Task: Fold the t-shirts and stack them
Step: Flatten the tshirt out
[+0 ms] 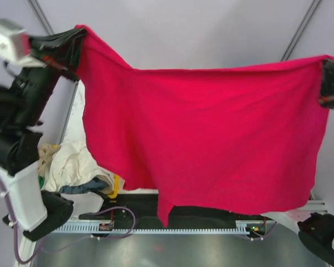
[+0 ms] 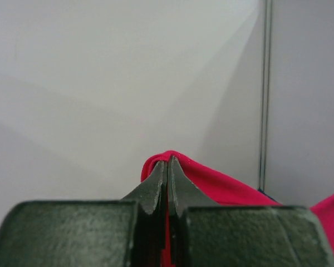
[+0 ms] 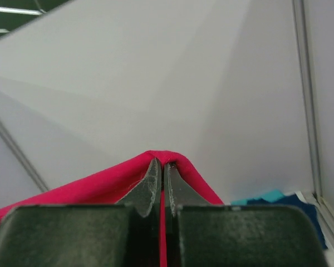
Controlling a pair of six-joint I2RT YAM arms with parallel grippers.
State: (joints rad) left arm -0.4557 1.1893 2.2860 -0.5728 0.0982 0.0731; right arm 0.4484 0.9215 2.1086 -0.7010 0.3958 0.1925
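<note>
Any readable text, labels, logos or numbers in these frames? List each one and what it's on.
No readable text in any view.
The red t-shirt is plain: no print or tag shows.
The left gripper and right gripper, both clamped on the shirt's edge, show bare dark fingers with no markings.
The small module on the cable rail may carry a marking, but it is too small to read.

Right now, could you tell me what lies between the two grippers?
The red t-shirt hangs spread between the left gripper and right gripper, seen in the top view.
</note>
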